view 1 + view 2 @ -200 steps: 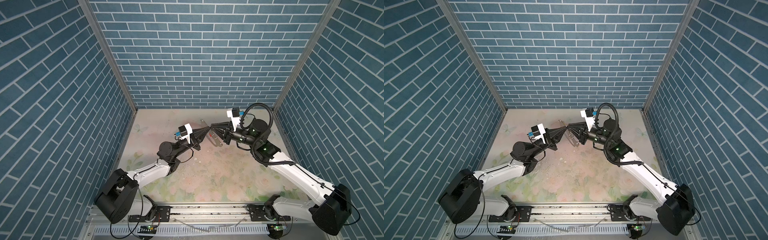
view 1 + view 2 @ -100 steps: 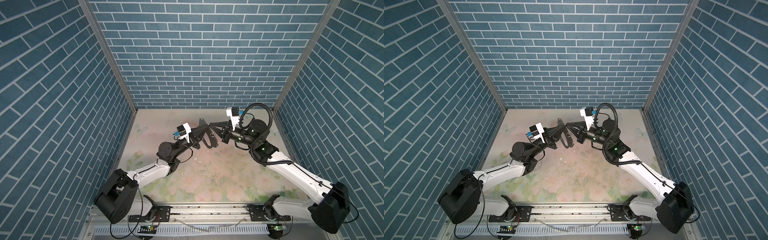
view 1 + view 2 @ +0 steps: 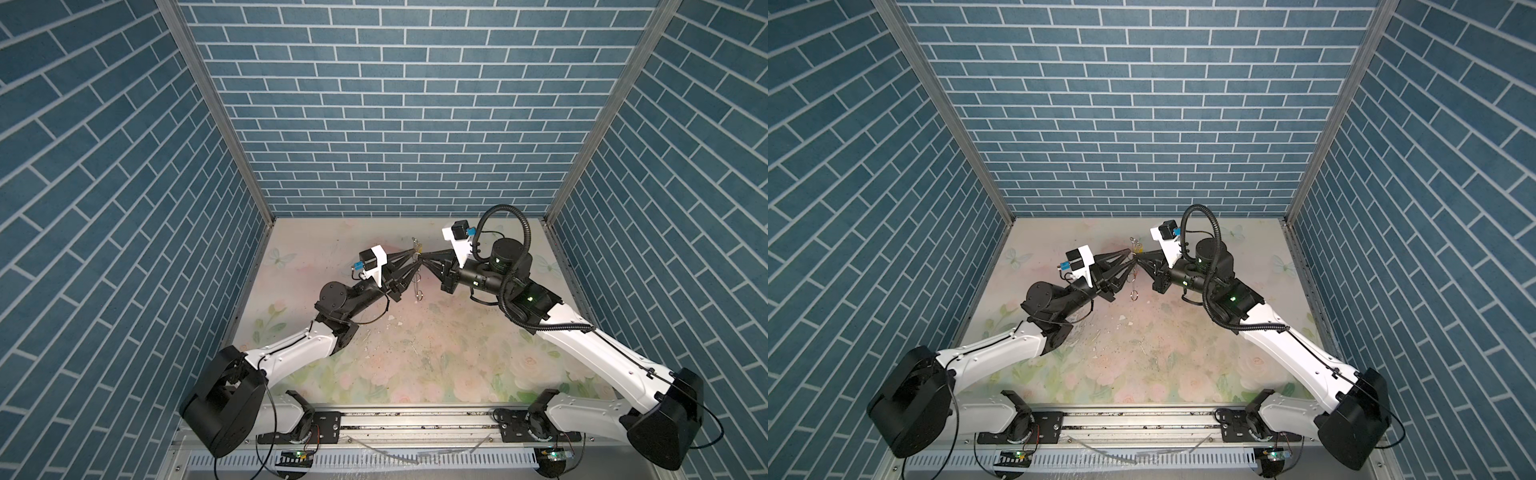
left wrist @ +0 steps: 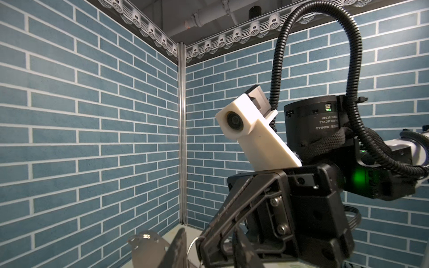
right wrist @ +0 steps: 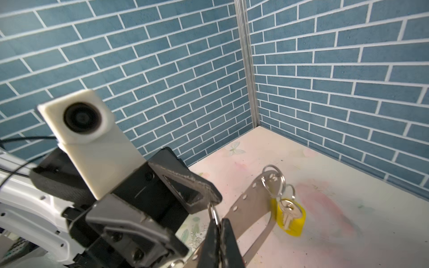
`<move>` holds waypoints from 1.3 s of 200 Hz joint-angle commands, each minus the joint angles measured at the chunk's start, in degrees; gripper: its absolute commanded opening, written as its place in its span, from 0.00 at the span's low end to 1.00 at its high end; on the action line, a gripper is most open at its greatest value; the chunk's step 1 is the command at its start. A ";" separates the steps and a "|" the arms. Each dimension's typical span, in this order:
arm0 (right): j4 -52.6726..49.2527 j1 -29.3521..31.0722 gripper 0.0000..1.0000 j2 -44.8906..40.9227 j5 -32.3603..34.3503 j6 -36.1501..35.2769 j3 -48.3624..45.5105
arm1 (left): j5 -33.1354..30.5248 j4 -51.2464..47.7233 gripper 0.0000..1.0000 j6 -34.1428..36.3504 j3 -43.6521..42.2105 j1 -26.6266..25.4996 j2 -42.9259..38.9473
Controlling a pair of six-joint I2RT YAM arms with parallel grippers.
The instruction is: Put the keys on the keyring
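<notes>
The keyring [image 5: 250, 204] is a grey flat strap with small holes and silver rings, held up in the air at mid-table. A silver key on a yellow tag [image 5: 291, 218] hangs from a ring at the strap's far end; the tag also shows in both top views [image 3: 419, 249] [image 3: 1138, 249]. My right gripper [image 5: 218, 226] [image 3: 423, 258] is shut on one of the strap's rings. My left gripper [image 4: 210, 241] [image 3: 414, 261] faces it tip to tip. It is open, with its fingers [image 4: 178, 248] on either side of the right gripper's tip. Two rings dangle below.
The floral table mat [image 3: 415, 353] carries small white crumbs and specks near the middle [image 3: 390, 328]. Blue brick walls enclose the back and both sides. The right arm's black cable hose [image 3: 498, 212] loops above its wrist.
My left gripper has opened and let go of the keyring. My right gripper has closed fully on it. The strap now hangs from the right gripper.
</notes>
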 commanded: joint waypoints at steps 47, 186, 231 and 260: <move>-10.12 -0.16 0.00 -1.34 6.28 -22.62 2.93 | -4.85 -47.50 0.35 4.90 13.15 -0.67 -11.33; -26.15 -4.69 0.00 -0.96 -14.99 -39.34 9.72 | 7.59 -81.96 0.28 14.07 25.47 -0.76 -8.86; -28.51 -5.59 0.00 0.63 -20.07 -39.03 11.90 | 8.85 -80.13 0.31 15.09 25.41 -0.85 -8.25; -30.31 -5.70 0.00 2.34 -21.98 -39.26 13.57 | 9.10 -78.82 0.32 15.62 25.58 -0.98 -7.93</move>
